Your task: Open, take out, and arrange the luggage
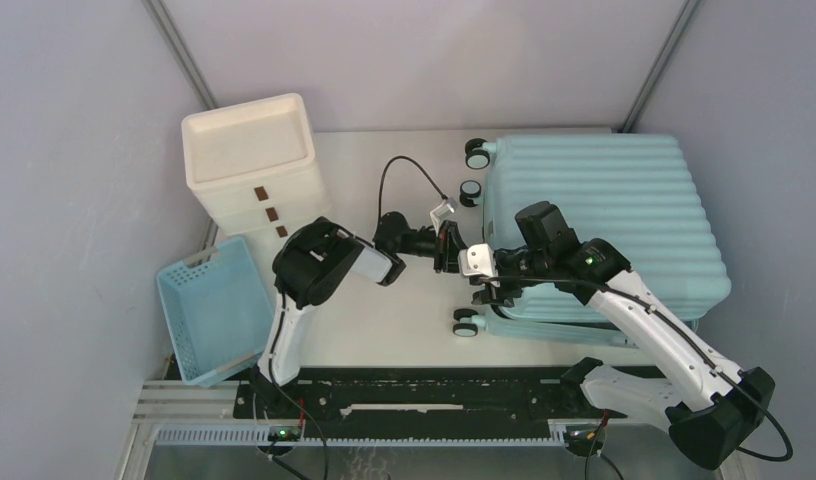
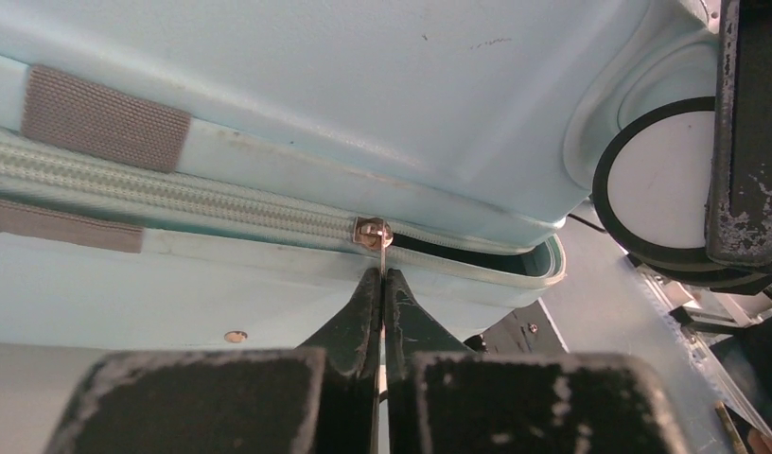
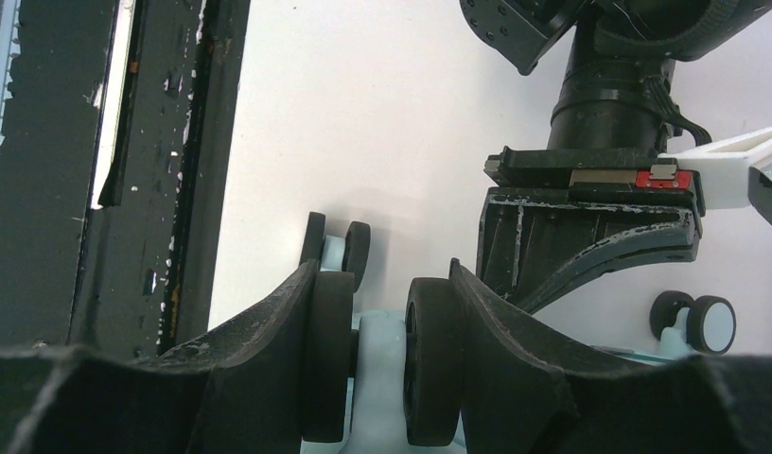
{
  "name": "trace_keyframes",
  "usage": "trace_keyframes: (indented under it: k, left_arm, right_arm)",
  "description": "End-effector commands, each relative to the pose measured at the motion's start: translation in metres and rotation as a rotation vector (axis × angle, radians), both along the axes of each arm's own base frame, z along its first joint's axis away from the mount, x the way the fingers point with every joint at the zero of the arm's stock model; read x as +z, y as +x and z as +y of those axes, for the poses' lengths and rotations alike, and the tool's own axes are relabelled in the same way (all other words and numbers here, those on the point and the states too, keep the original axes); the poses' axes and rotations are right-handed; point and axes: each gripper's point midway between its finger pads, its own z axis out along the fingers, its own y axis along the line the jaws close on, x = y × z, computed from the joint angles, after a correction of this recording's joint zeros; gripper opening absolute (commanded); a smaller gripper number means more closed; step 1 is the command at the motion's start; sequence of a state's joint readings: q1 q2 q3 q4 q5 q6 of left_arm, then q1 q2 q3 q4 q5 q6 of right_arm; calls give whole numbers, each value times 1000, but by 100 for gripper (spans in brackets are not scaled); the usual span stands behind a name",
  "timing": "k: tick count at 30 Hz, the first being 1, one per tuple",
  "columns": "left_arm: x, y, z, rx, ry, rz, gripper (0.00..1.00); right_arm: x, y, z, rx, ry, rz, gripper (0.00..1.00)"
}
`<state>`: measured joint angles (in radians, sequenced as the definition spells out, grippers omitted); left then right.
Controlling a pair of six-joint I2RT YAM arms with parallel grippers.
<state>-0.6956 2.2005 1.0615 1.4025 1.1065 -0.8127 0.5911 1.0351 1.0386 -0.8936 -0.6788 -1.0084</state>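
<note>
luggage (image 1: 604, 215) 1 | left gripper (image 2: 383, 280) 1 | right gripper (image 3: 382, 293) 1 | basket (image 1: 216, 312) 1

Seen from above, the right arm (image 1: 644, 310) covers the near left corner of the large light-blue ribbed hard-shell suitcase (image 1: 604, 210), and the thin metal zip pull (image 2: 383, 253) on the suitcase's left side is too small to find. At the left wrist, its lower end is hidden inside the closed left gripper (image 2: 383, 276). At the right wrist, the suitcase's black double wheel (image 3: 429, 359) is in view between the gripper's fingers.
</note>
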Motion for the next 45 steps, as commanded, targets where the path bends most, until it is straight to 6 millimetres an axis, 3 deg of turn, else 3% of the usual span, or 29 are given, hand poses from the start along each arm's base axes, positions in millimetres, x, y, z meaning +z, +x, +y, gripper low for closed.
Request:
trace_keyframes:
  k: [1,11,25,45]
  left_arm:
    - [30,9,-5,102,-95,-126,0]
    - [30,51,15,400,-64,-221,0]
    - [23,102,17,561,35,-226,0]
    - [28,198,27,775,129,-34,0]
  right_arm:
    - [19,13,8,49,54,-130,0]
    - [15,8,6,84,25,-149,0]
    - [13,5,5,95,15,-143,0]
    - [7,-5,8,136,-2,-124,0]
